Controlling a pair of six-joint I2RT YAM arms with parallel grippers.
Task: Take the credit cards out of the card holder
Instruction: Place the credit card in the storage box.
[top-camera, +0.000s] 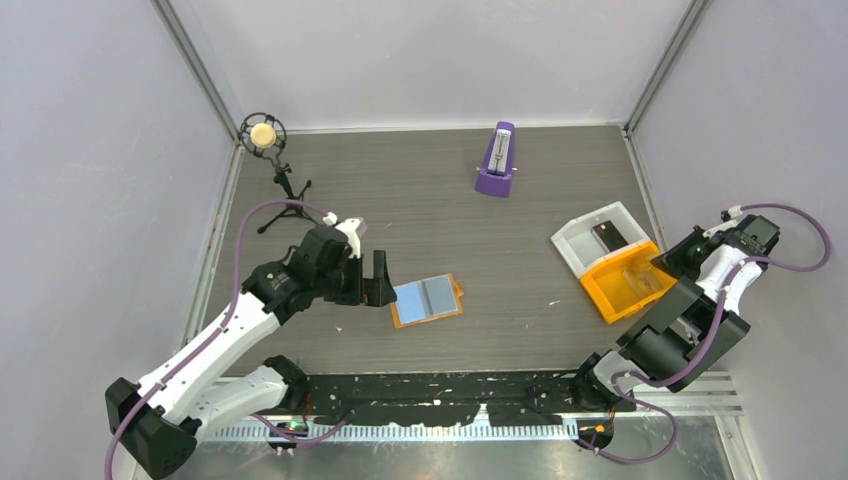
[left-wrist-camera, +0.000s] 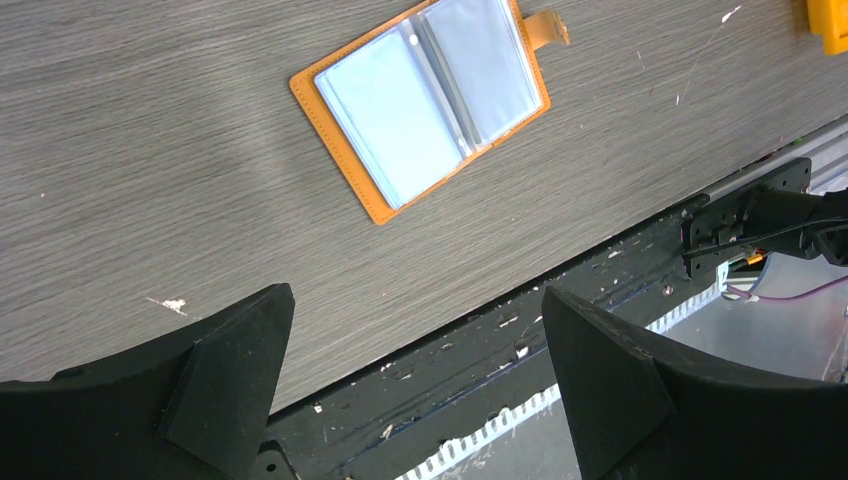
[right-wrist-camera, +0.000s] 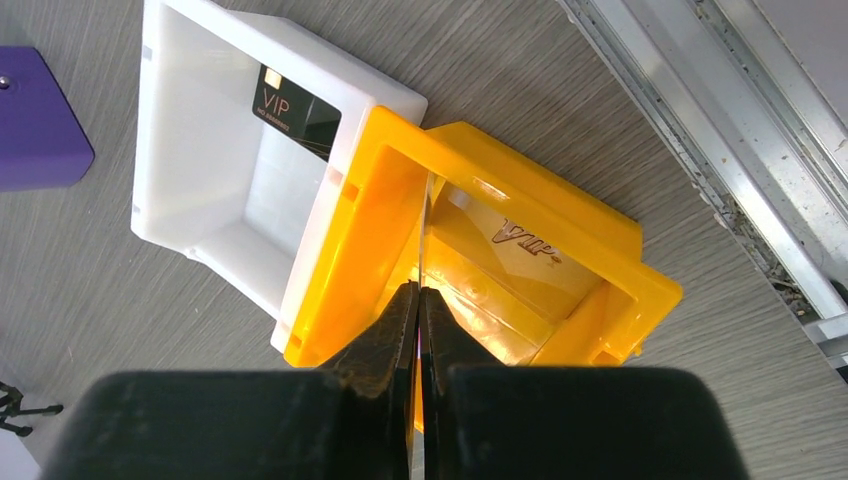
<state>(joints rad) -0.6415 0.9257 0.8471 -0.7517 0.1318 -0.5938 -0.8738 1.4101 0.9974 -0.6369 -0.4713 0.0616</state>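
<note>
Right wrist view: my right gripper (right-wrist-camera: 420, 292) pinches a thin credit card (right-wrist-camera: 425, 220) edge-on over the orange plastic bin (right-wrist-camera: 350, 250); I centre it before releasing, left gripper (left-wrist-camera: 415, 310) wide.

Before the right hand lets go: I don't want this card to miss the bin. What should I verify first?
1. Grip: right hand shut on thin card, held edge-on: ok.
2. Aim: card over orange bin opening: ok.
3. Room: one VIP card seen lying inside: ok.
4. Clearance: left hand open, apart from card holder: ok.
5. Holder lies open: ok.
6. Number of cards in its pockets: cannot tell.
</note>
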